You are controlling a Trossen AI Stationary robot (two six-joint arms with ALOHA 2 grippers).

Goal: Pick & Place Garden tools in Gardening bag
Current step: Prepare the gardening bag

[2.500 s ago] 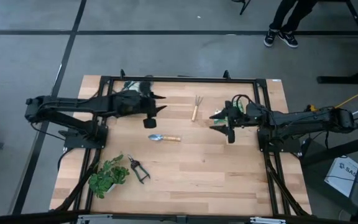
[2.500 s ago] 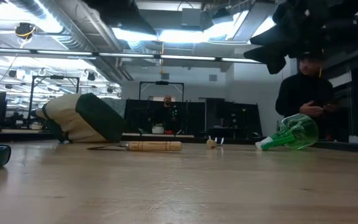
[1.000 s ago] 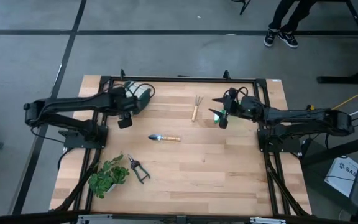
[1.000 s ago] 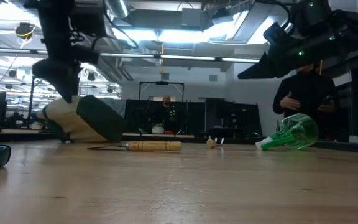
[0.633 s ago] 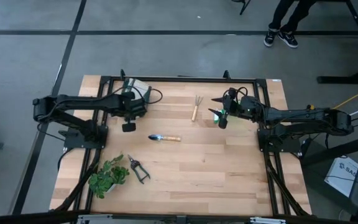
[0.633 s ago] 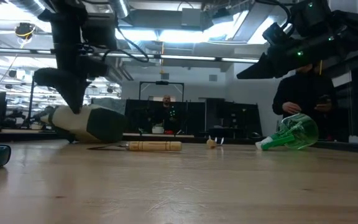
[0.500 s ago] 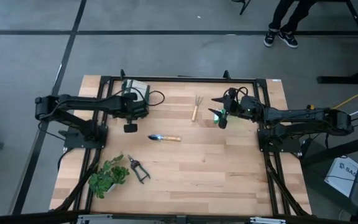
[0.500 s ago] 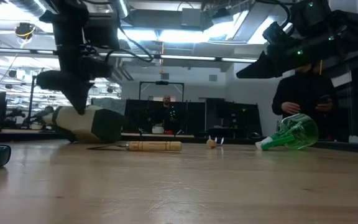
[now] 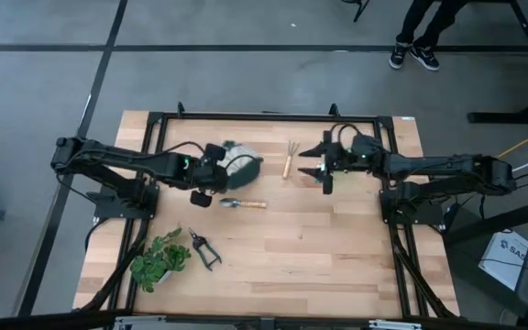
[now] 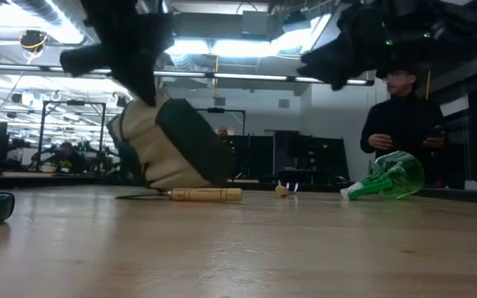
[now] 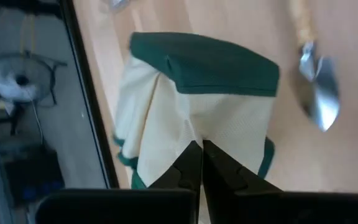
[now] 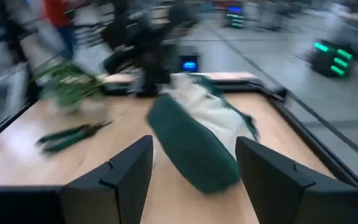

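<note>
The gardening bag (image 9: pixel 237 164), dark green with cream panels, is on the table's middle left, beside the trowel (image 9: pixel 243 203). It also shows in the low view (image 10: pixel 172 149). My left gripper (image 9: pixel 203 190) is shut on the bag's cream cloth. My right gripper (image 9: pixel 320 170) is open and empty, up in the air right of the hand rake (image 9: pixel 289 158). The green spray bottle (image 10: pixel 389 177) lies on its side; in the high view my right gripper hides it. Black pruning shears (image 9: pixel 204 249) lie near the front left. My left gripper pinches a gathered fold of the bag's cream panel (image 11: pixel 190 132) between its two shut fingers. It comes at the bag from the table's left side. The cloth is drawn into creases toward the fingertips. The bag stands tilted below the gripper, its lower end (image 10: pixel 176 184) at the table top.
A leafy green plant (image 9: pixel 159 261) sits at the front left corner, next to the shears. A black frame (image 9: pixel 264 116) runs around the table's edge. A person (image 10: pixel 400 124) stands beyond the table. The table's near right part holds nothing.
My left gripper has gone toward the table's near edge, pulling the bag from the far left corner to the middle, next to the trowel. The bag, which lay low, now stands up tilted. My right gripper has shifted a little toward the table's left.
</note>
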